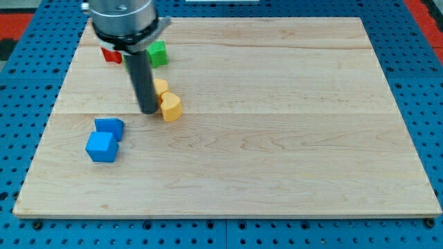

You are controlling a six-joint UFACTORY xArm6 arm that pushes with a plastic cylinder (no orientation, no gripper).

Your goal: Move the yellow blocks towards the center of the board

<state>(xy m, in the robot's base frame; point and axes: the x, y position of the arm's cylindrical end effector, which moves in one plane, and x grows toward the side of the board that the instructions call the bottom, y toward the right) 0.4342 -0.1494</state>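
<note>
Two yellow blocks lie left of the board's middle. One is a yellow heart-shaped block (171, 107). The other yellow block (160, 87) sits just above it, partly hidden by the rod, so its shape is unclear. They touch each other. My tip (149, 111) rests on the board right at the left side of the yellow heart block, close to or touching it.
A green block (158, 53) and a red block (111, 55), partly hidden by the arm, lie near the view's top left. A blue cube (102, 146) and another blue block (110, 127) sit together at the left. The wooden board (291, 138) rests on a blue pegboard.
</note>
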